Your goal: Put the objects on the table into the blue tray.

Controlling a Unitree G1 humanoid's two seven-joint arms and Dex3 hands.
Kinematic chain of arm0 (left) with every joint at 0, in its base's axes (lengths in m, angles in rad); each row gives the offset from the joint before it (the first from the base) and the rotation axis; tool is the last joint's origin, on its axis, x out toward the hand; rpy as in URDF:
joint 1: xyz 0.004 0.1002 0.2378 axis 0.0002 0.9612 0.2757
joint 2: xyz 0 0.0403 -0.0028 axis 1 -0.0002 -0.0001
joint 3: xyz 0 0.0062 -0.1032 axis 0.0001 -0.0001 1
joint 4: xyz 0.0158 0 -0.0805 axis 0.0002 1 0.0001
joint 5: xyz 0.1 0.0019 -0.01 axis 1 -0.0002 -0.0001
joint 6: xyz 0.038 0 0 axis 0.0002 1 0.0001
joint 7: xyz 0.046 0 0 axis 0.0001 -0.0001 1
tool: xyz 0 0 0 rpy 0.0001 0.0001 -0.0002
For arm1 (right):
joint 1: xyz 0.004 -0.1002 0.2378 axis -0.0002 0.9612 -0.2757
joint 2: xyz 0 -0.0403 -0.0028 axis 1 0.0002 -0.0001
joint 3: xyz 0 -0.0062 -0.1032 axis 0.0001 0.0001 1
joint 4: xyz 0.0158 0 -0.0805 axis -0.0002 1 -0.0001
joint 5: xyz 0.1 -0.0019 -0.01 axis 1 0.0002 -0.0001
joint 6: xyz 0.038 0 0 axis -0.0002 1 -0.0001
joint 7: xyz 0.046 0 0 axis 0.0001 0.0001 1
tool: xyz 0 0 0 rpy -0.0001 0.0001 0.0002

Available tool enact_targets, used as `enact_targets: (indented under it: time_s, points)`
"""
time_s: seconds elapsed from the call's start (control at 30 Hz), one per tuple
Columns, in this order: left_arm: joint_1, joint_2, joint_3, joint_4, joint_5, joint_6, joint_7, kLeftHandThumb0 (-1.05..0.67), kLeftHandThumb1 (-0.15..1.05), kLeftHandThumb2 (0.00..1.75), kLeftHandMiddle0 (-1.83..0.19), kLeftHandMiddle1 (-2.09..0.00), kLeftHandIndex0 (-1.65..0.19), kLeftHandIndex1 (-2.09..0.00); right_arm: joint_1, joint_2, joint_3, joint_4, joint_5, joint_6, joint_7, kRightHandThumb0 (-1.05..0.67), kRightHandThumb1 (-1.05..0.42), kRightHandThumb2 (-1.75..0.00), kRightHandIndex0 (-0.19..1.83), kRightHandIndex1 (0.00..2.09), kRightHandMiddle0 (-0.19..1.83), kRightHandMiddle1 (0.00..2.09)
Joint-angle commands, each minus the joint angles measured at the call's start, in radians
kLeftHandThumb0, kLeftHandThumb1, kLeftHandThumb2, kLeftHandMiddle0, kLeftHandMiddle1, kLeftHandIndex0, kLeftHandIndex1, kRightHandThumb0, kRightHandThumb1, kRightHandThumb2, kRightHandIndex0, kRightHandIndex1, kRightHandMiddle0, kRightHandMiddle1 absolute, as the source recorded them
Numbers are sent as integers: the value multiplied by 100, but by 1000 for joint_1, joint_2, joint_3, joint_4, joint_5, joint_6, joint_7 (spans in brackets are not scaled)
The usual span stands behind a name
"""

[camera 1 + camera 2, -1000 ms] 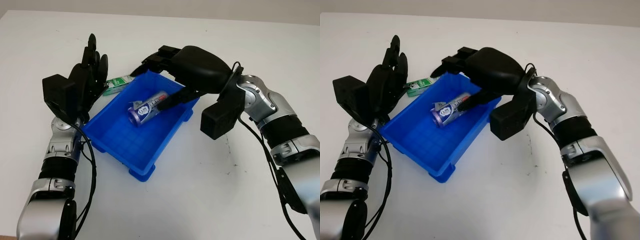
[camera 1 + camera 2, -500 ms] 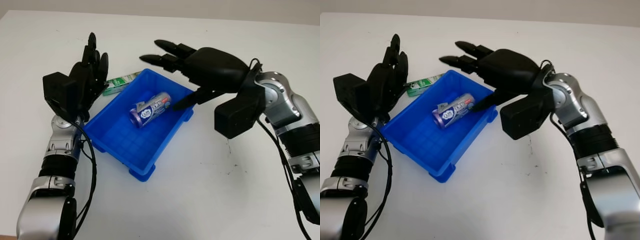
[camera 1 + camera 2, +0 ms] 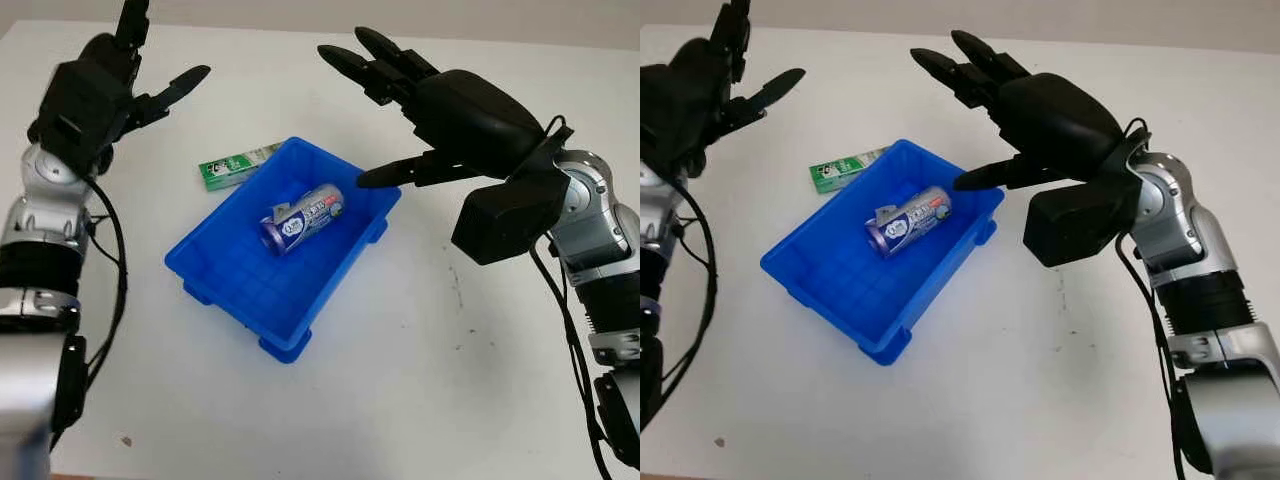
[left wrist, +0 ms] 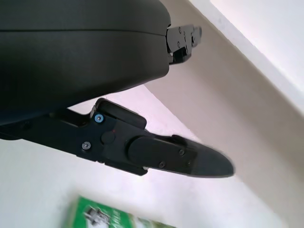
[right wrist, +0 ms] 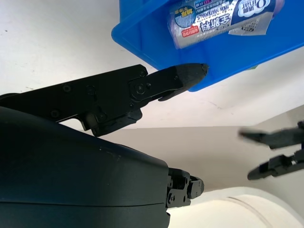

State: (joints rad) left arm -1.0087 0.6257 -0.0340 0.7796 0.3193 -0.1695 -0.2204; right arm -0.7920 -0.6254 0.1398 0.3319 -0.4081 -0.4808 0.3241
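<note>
While your right hand [image 3: 440, 115] hangs open and empty above the blue plastic tray's [image 3: 230, 275] far right corner, the purple-and-white roll of plastic bags [image 3: 300, 217] lies inside below it. Your left hand [image 3: 95, 90], also open, is raised beyond the flat green box [image 3: 232, 167] lying on the white table [image 3: 420, 380] against the tray's far wall.

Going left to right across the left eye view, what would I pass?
Black left hand → flat green packet → purple-and-white roll of plastic bags lying in the blue plastic tray → black right hand.

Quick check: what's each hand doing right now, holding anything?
Left hand: open, raised beyond the green box.
Right hand: open, above the tray.
</note>
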Motion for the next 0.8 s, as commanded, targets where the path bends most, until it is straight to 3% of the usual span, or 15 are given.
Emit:
enact_targets:
  time_s: [0.0,0.03,0.07,0.13,0.2,0.27,0.43,0.53,0.77]
  points:
    - [-49,27,-43,8,46,19,-6,-70,102,6,-22,-173,16,-3,15,5,-16,-20,18,10,-9,-57,-104,-7,-7,8,-2,17]
    - [-67,32,-65,24,72,21,-10,-70,100,5,-6,-105,17,-3,18,5,-18,-24,22,15,-7,-56,-103,-6,-7,8,-2,17]
    - [-85,32,-83,48,91,16,-15,-69,100,5,-5,-75,18,-3,20,4,-20,-28,22,18,-9,-55,-104,-6,-7,8,-2,16]
    - [-125,32,-124,104,132,12,-24,-68,99,5,-4,-53,19,-1,25,3,-22,-33,21,20,-13,-55,-104,-6,-7,8,-2,16]
    - [-167,24,-158,162,159,27,-51,-65,98,5,10,-23,17,-2,31,-2,-25,-34,22,15,-18,-55,-104,-6,-6,8,-2,16]
    - [-199,13,-192,206,190,40,-63,-58,95,4,13,-12,13,-5,36,-9,-27,-41,18,20,-19,-56,-105,-8,-6,8,-3,16]
    - [-252,-12,-253,296,235,22,-79,-54,90,4,5,-10,7,-7,45,-20,-35,-57,19,38,-10,-57,-105,-9,-7,7,-3,16]
    - [-270,-25,-276,341,245,-1,-86,-57,89,4,0,-9,9,-6,47,-21,-39,-58,22,40,-8,-56,-105,-8,-6,7,-3,17]
    - [-275,-43,-358,400,322,-48,-34,-69,93,6,14,-2,12,-5,66,-18,-50,-88,24,72,3,-56,-105,-7,-6,7,-4,18]
